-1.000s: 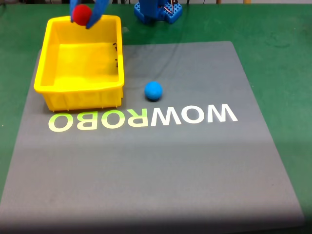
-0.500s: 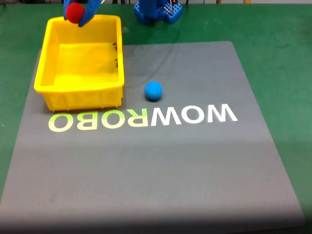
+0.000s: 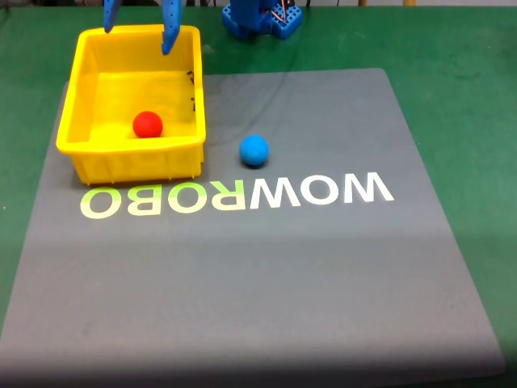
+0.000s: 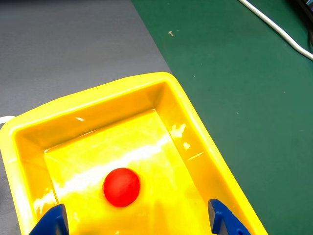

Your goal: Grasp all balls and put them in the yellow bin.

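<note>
Change: half a second ago the red ball (image 3: 147,124) was held between the blue fingers above the far edge of the bin; now it lies on the floor of the yellow bin (image 3: 81,153), near the front wall in the fixed view.
Gripper: the gripper (image 3: 137,24) hangs above the far side of the bin with its two fingers spread wide apart, and it holds nothing. In the wrist view both fingertips (image 4: 51,221) show at the bottom edge, and the red ball (image 4: 121,187) sits free between and beyond them on the bin floor (image 4: 161,147).
Meaning for task: I judge one ball is delivered and one is left to do.
Blue ball: the blue ball (image 3: 254,149) rests on the grey mat (image 3: 258,283), just beside the right wall of the bin in the fixed view, not touching it.
Other things: white-green letters "WOWROBO" (image 3: 234,194) are printed on the mat; the blue arm base (image 3: 260,18) stands behind it on the green table (image 3: 452,73); a white cable (image 4: 274,27) lies on the green surface.
In the way: nothing lies on the blue ball, but the bin wall is near, so the approach should likely come from the open side.
</note>
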